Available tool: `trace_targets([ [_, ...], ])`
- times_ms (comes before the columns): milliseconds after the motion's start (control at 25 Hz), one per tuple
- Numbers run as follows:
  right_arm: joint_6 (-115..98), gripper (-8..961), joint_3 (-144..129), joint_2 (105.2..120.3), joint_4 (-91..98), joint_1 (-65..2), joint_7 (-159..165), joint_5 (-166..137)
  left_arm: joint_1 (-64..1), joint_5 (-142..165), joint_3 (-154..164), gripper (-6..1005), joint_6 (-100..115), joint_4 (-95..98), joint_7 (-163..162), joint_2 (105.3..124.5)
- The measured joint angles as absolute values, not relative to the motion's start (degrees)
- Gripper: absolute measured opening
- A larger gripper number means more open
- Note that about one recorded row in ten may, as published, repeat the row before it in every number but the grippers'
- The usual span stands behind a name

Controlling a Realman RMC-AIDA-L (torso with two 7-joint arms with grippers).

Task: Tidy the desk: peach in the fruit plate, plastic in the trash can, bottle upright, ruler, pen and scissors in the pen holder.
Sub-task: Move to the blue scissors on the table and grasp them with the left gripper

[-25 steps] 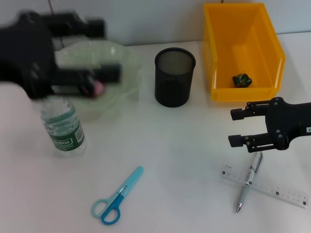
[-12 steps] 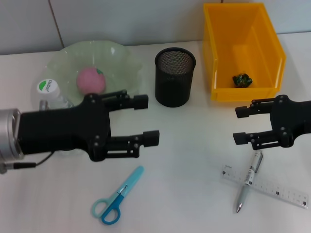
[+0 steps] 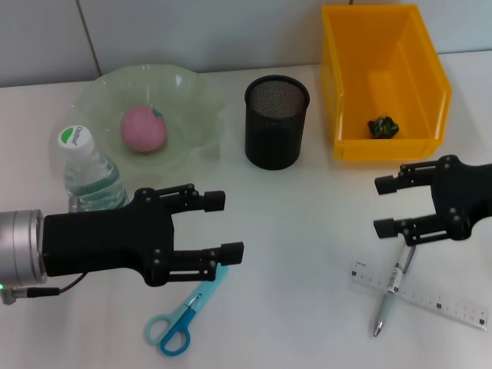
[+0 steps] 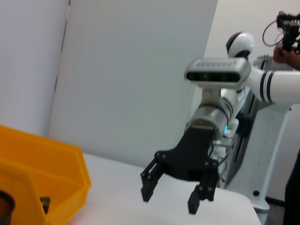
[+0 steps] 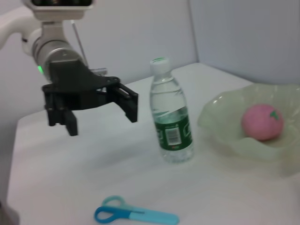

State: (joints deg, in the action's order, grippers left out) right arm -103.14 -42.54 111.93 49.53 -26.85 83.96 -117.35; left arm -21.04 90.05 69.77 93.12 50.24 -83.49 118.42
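Spread wide, left black gripper (image 3: 219, 225) over blue-handled scissors (image 3: 184, 311); right black gripper (image 3: 388, 206), likewise wide, above silver pen (image 3: 393, 287).

Hidden and cropped items, head view.
Left gripper (image 3: 219, 227) covers the scissors' (image 3: 183, 314) blade tip and the bottle's (image 3: 88, 174) base; right arm leaves frame right.

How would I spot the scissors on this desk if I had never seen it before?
Start at the black mesh pen holder at the back of the white desk and come toward the near edge, just under the left claw. The scissors lie flat there, the only blue thing, with two loop handles.
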Motion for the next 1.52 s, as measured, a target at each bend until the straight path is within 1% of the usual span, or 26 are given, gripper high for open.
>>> trace_targets([
  [280, -104.87, 734, -42.61, 111.56, 49.75, -27.54, 82.24, -121.25, -21.45, 93.72, 69.63, 777, 93.56, 53.56, -89.35, 118.13],
  [440, -105.44, 734, -42.63, 111.21, 49.99, -28.58, 81.83, -122.38, -22.24, 101.52, 71.57, 774, 93.64, 63.52, -101.94, 118.32],
  [520, -105.67, 734, -42.63, 111.12, 50.62, -28.81, 81.8, -122.73, -22.24, 101.52, 71.57, 772, 93.64, 63.52, -101.94, 118.32],
  [560, -105.71, 734, -42.63, 111.11, 50.97, -28.89, 81.78, -122.9, -23.19, 105.74, 73.51, 771, 93.63, 69.74, -110.53, 118.36],
  [640, -105.77, 734, -42.62, 111.1, 51.59, -29.21, 81.75, -123.31, -25.13, 111.33, 75.42, 769, 93.59, 75.81, -120.22, 118.37],
  [680, -105.84, 734, -42.63, 111.1, 51.75, -29.35, 81.74, -123.48, -25.13, 111.33, 75.42, 768, 93.59, 75.81, -120.22, 118.37],
  [760, -106.02, 733, -42.63, 111.09, 52.26, -29.64, 81.72, -124.05, -28.86, 118.27, 77.09, 766, 95.04, 79.42, -130.75, 118.35],
  [840, -106.04, 733, -42.62, 111.09, 52.64, -29.92, 81.46, -124.71, -29.85, 119.72, 77.29, 764, 95.62, 79.99, -132.62, 118.35],
  [920, -105.91, 733, -42.62, 111.1, 52.82, -30.26, 81.02, -125.25, -33.95, 124.59, 78.02, 762, 98.65, 81.38, -139.63, 118.43],
  [1120, -105.69, 733, -42.62, 111.3, 53.14, -30.87, 80.13, -125.9, -39.46, 132.29, 81.22, 758, 101.91, 81.97, -147.71, 118.5],
  [1400, -104.95, 733, -42.62, 111.63, 53.26, -30.88, 79.52, -125.99, -44.46, 141.16, 86.97, 751, 103.4, 81.3, -157.32, 118.94],
  [1520, -104.89, 733, -42.62, 111.76, 53.28, -30.84, 79.38, -126.07, -45.46, 142.43, 88.87, 748, 103.32, 80.22, -159.48, 119.09],
])
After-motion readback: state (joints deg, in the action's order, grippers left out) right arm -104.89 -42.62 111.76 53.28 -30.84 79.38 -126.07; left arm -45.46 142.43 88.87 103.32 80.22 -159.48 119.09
